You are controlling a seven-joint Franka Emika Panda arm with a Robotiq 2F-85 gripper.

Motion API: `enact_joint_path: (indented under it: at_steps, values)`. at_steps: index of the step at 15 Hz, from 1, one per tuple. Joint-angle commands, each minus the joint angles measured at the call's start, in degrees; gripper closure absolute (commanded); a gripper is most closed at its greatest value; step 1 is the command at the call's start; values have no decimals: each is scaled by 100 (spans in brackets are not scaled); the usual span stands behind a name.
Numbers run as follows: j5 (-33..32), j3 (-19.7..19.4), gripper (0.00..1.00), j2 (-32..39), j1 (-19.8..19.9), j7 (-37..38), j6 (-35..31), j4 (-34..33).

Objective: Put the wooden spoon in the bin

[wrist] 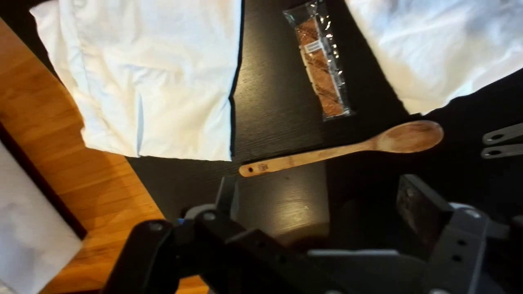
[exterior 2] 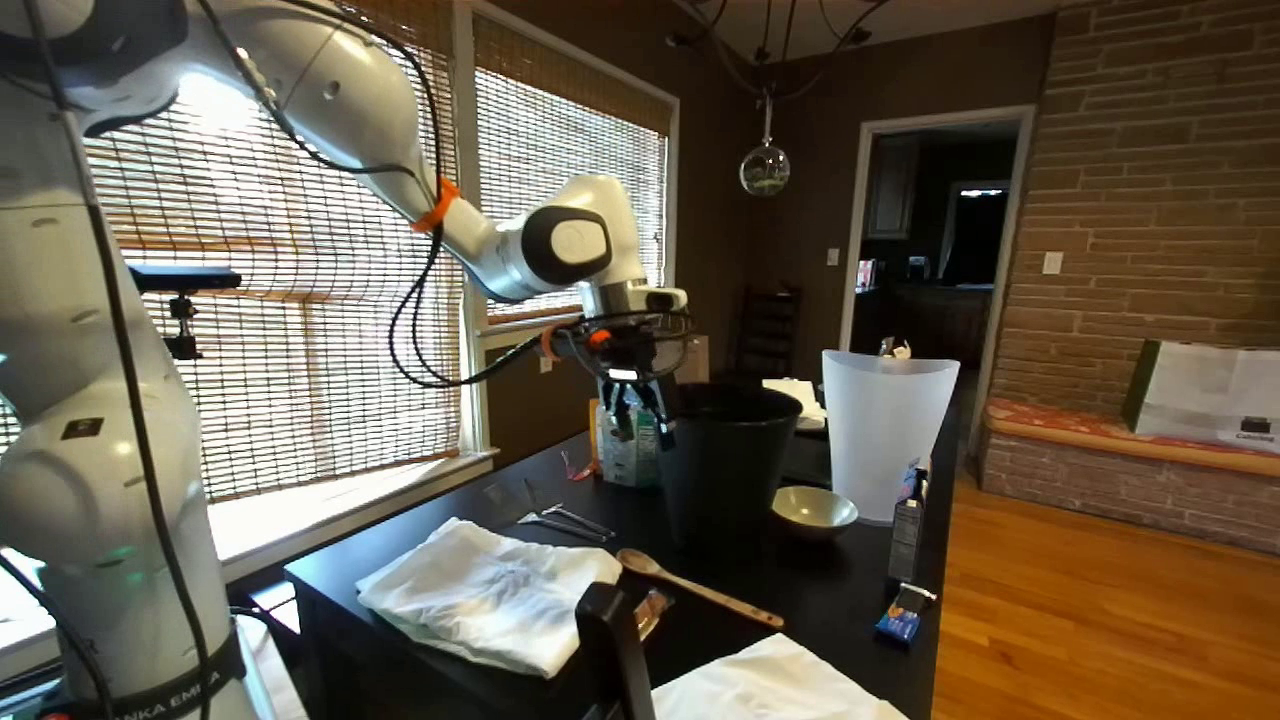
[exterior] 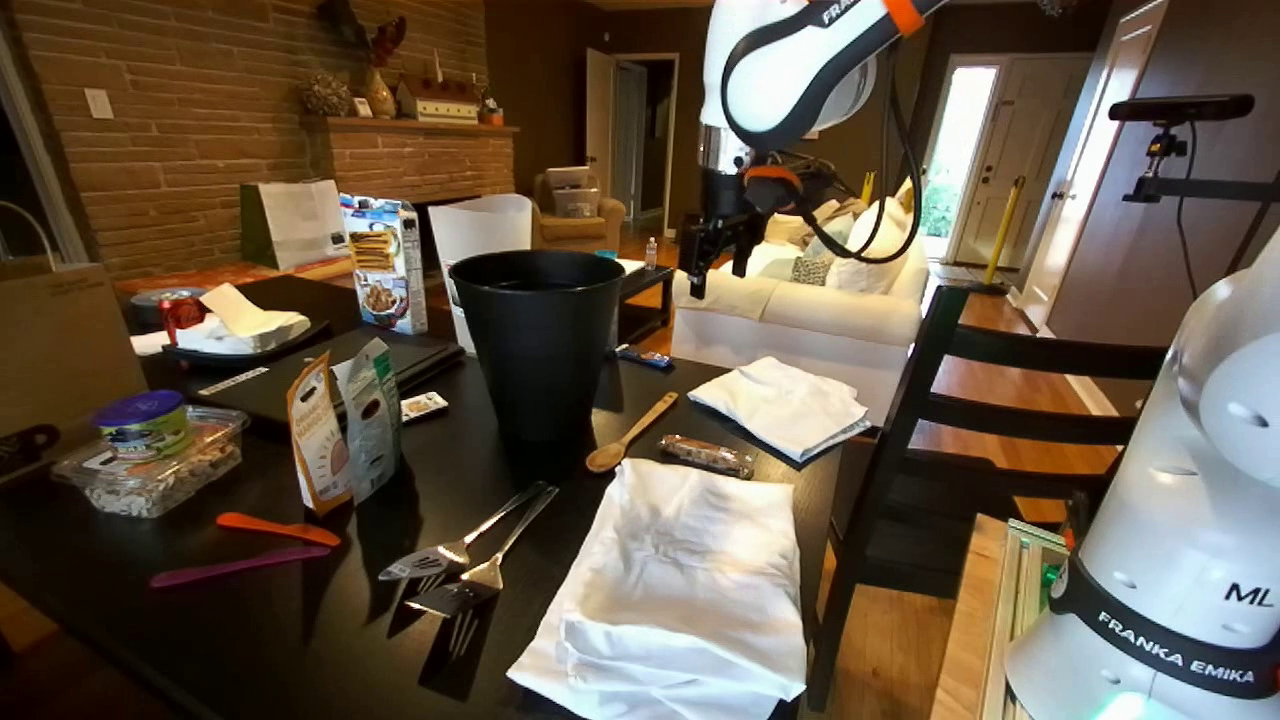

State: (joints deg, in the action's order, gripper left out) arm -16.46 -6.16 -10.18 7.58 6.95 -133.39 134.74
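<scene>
The wooden spoon [exterior: 633, 432] lies flat on the dark table, near the foot of the bin and beside a wrapped bar. It also shows in an exterior view [exterior 2: 705, 593] and whole in the wrist view [wrist: 327, 154], its bowl end to the right. The tall black bin [exterior: 540, 340] stands upright on the table; it also shows in an exterior view [exterior 2: 725, 460]. Its inside is mostly hidden. My gripper [exterior: 718, 282] is open and empty, high above the table beside the bin's rim. In the wrist view its fingers [wrist: 318, 188] are wide apart, with the spoon beyond them.
White folded cloths [exterior: 690, 570] [exterior: 785, 405] and a wrapped bar [exterior: 706, 455] lie near the spoon. Metal utensils [exterior: 490, 560], pouches [exterior: 320, 440] and a cereal box [exterior: 385, 265] stand or lie around. A bowl [exterior 2: 815, 510] and white bin [exterior 2: 885, 440] flank the black bin. A chair [exterior: 930, 400] stands at the table edge.
</scene>
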Motion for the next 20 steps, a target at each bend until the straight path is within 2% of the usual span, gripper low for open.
enact_joint_path:
  at_steps: [1, 7, 10, 11, 16, 20]
  values:
    - [-639, 50, 0, 715, 295, 1264, -103, -336]
    - [-654, -312, 0, 1778, 239, 2911, 125, -917]
    - [-267, -460, 0, 2287, 144, 3488, 360, -1322]
    - [-441, -476, 0, 1929, 144, 3095, 101, -918]
    - [-356, -526, 0, 2268, 96, 3390, 230, -1221]
    - [51, -559, 0, 2755, 99, 3672, 279, -1509]
